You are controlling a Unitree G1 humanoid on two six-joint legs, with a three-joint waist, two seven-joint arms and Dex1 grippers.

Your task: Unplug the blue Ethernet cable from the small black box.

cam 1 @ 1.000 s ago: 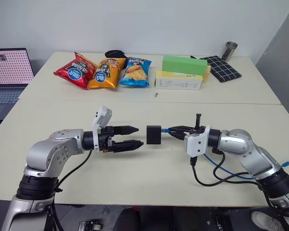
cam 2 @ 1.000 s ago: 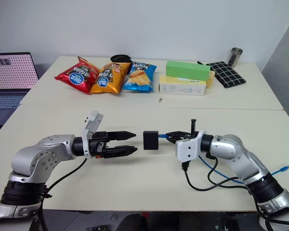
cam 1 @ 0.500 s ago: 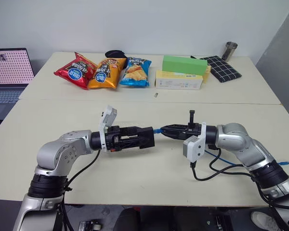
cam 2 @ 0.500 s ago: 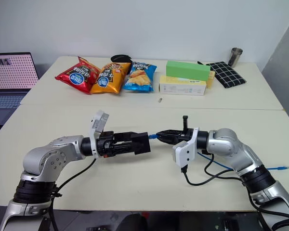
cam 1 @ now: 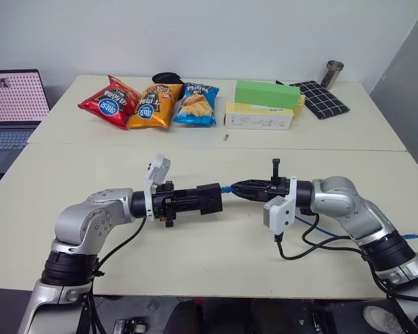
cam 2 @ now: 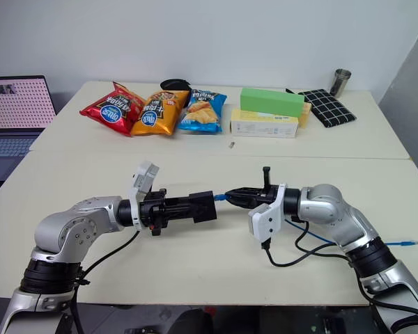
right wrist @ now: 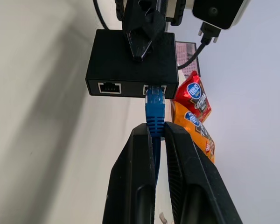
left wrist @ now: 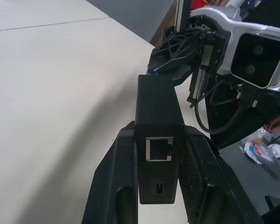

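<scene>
Blue Ethernet cable pinched in right pincer, small black box clamped in left pincer, chip bags well behind.

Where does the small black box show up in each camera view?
Left eye view: small black box mid-picture, clamped by the left gripper.
Right eye view: centre.
Left wrist view: between the fingers.
Right wrist view: upper middle.
Shared landmark: blue Ethernet cable, plugged in.

The far end of the blue Ethernet cable is visible to the right of the right arm; the laptop is cut off at the picture's edge.
</scene>
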